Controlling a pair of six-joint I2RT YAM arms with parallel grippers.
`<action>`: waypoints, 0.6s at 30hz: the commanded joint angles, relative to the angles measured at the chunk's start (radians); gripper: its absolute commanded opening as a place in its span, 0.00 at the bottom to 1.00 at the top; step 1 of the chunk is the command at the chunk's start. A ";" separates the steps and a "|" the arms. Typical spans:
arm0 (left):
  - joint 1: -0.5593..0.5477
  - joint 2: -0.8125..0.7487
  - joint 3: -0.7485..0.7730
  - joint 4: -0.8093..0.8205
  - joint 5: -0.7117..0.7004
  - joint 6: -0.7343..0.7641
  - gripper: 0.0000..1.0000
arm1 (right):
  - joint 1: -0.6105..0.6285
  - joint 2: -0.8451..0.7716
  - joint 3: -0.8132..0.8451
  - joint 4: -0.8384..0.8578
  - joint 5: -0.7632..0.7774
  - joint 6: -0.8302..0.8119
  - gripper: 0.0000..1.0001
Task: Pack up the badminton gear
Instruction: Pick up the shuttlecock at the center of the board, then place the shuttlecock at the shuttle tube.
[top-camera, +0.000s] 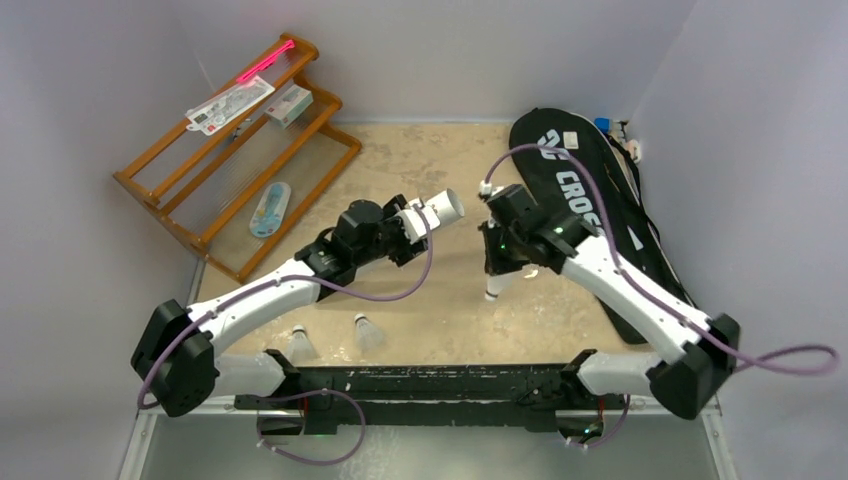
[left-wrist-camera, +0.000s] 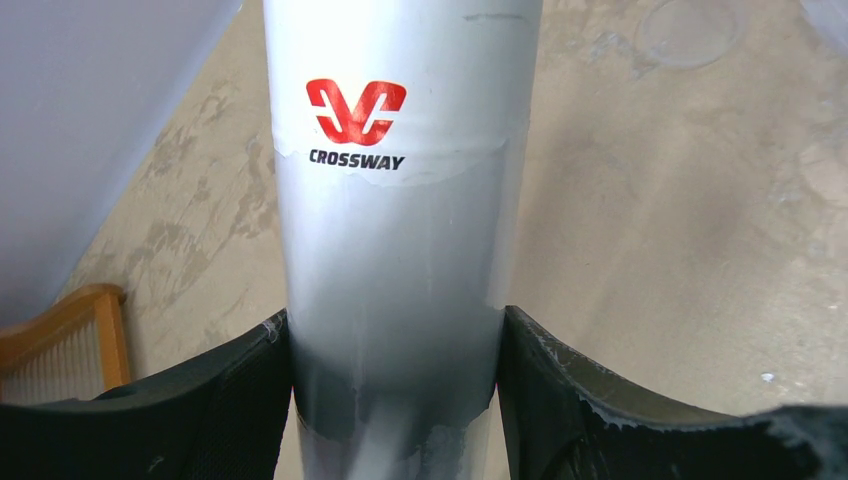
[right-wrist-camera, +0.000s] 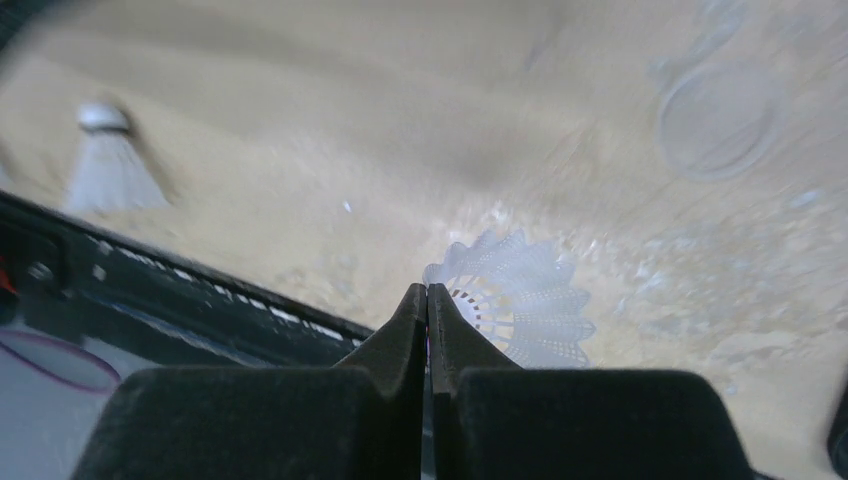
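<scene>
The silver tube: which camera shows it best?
The left wrist view. The silver tube fills the frame, its red logo and CROSSWAY lettering readable, held between the fingers of the left gripper. The top view shows only its short white end; the right wrist view misses it.

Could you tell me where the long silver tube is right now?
The long silver tube is mid-table in the top view, held in the left gripper, its open end pointing towards the right gripper.

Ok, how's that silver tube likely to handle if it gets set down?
The tube looks smooth and glossy, so it may slip in the left gripper. Being round, it would probably roll if laid down.
</scene>
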 joint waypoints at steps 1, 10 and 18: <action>-0.009 -0.077 -0.011 0.110 0.126 -0.037 0.25 | 0.003 -0.138 0.108 0.040 0.152 0.018 0.00; -0.008 -0.146 -0.016 0.174 0.294 -0.091 0.25 | 0.003 -0.424 0.138 0.392 0.171 -0.092 0.00; -0.008 -0.150 0.010 0.190 0.360 -0.135 0.26 | 0.003 -0.402 0.253 0.529 0.037 -0.205 0.00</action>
